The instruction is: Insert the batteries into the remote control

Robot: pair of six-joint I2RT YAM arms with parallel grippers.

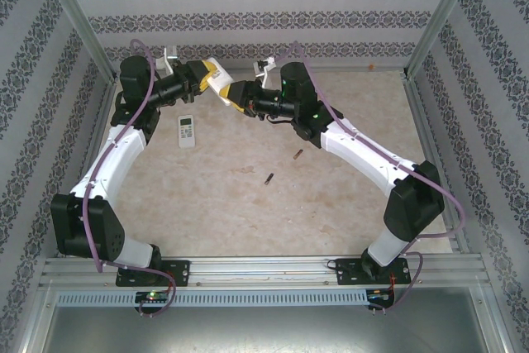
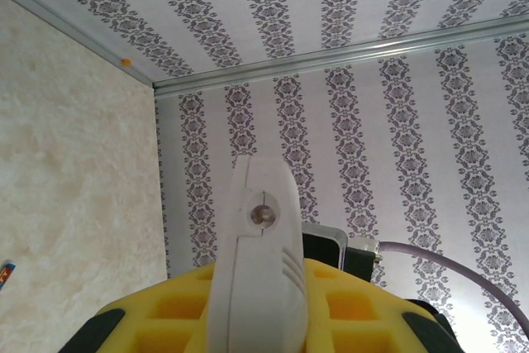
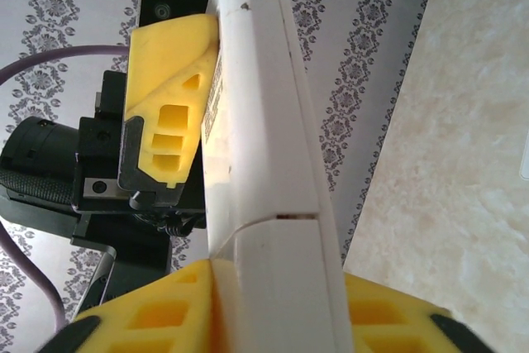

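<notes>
The white remote control is held up above the far middle of the table, between both grippers. My left gripper is shut on one end; in the left wrist view the remote control stands between its yellow fingers. My right gripper is part open around the other end, its yellow pads on both sides of the remote control. A seam of the remote's cover crosses just above the pads. Two batteries lie loose on the table, near the middle.
A second, smaller white remote lies flat on the table, left of centre, under the left arm's reach. Patterned walls and metal posts close in the table on three sides. A small orange dot sits by the far wall.
</notes>
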